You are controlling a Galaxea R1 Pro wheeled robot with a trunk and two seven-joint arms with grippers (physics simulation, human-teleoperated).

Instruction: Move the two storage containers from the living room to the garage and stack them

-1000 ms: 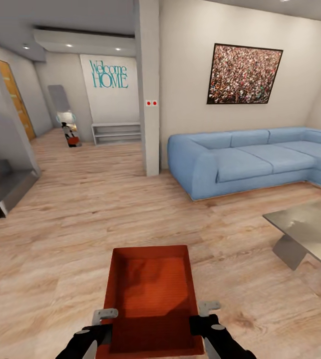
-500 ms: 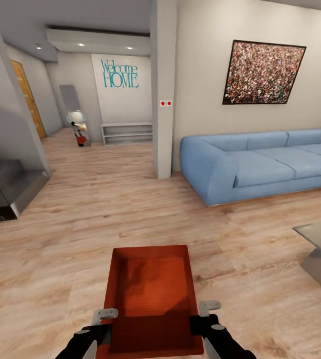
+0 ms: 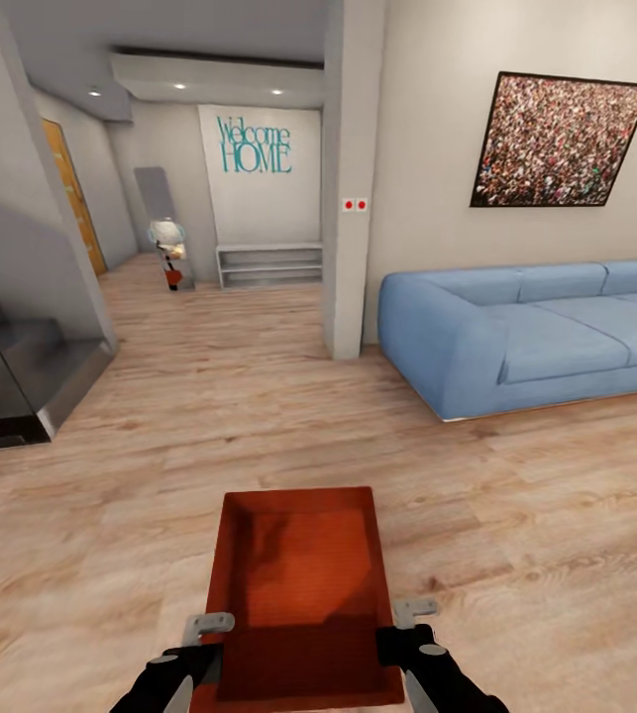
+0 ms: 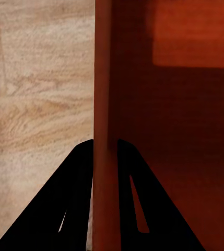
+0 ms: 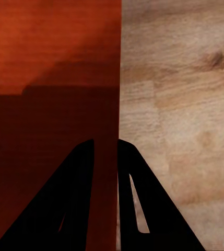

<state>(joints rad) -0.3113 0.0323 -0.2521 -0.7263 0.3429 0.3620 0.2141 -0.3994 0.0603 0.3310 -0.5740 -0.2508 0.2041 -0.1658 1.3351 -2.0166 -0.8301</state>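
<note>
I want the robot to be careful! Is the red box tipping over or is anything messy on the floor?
Nothing stands out. The storage container sits level and looks empty, with the left gripper and right gripper each pinching a side wall. No spill shows on the wood floor around it.

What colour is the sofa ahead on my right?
Light blue sofa, seen best in the head view.
</note>
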